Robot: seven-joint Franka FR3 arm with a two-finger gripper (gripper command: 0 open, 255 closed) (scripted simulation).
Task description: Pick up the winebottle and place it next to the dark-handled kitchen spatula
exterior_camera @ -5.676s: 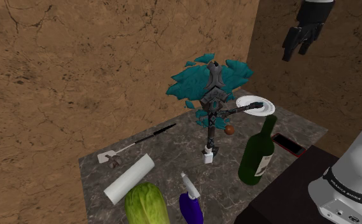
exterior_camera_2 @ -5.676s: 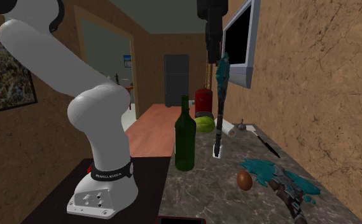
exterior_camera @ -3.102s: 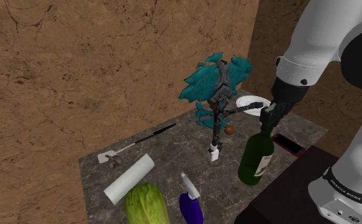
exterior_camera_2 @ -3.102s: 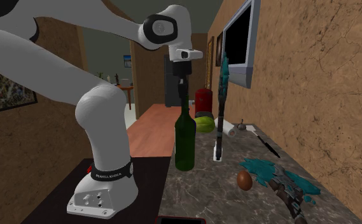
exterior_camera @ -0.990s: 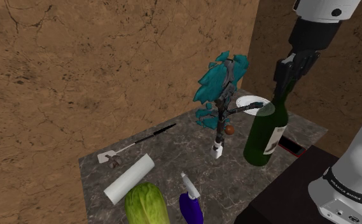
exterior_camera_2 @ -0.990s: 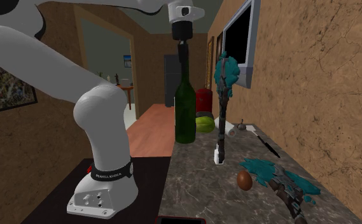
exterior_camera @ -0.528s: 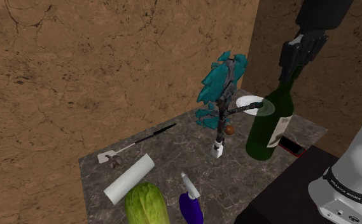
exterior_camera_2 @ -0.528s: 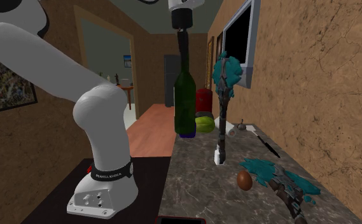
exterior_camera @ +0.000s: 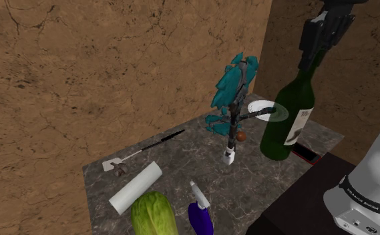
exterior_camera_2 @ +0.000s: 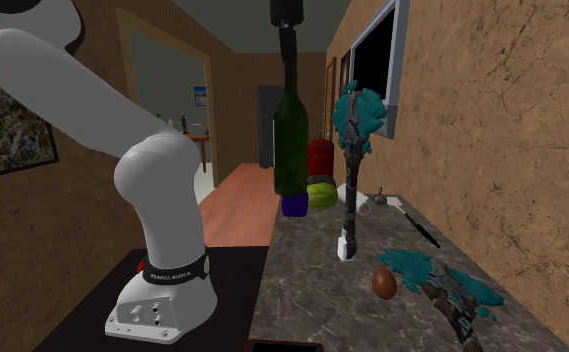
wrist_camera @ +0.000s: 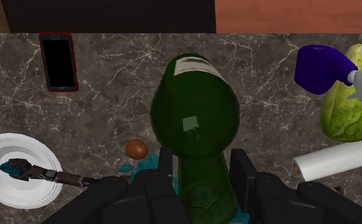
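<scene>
The white arm point(exterior_camera_2: 157, 190) has drawn upward over the last second, and the wine bottle point(exterior_camera: 287, 117) has gone up with it. Half a second ago its base hung lower. In the second exterior view it now hangs over the table point(exterior_camera: 175, 173). The gripper point(exterior_camera: 310, 61) has it by the neck. In the wrist view the black fingers point(wrist_camera: 244, 178) are clamped on either side of that neck, with the bottle's broad shoulders swelling out beyond them. The pick-up looks done, and I judge that the carry across to the spatula is what remains.

The table has a grey, polished, stone-like top, marbled with pale veins. The bottle is glossy dark green, a tall cylinder with rounded shoulders and a pale label on its side. Near it stands a thin dark stem with ragged teal plumes point(exterior_camera: 234, 87). Across the table lie a smooth white roll point(exterior_camera: 136, 187), a crinkled yellow-green cabbage point(exterior_camera: 153, 215) and a purple spray bottle point(exterior_camera: 198, 215). The spatula point(exterior_camera: 145, 151) lies well apart from the bottle, toward the shoulder view's left. It has a slim dark handle ending in a pale flat head. A flat black phone point(exterior_camera: 303, 152) with a red rim lies on the table below the lifted bottle.
</scene>
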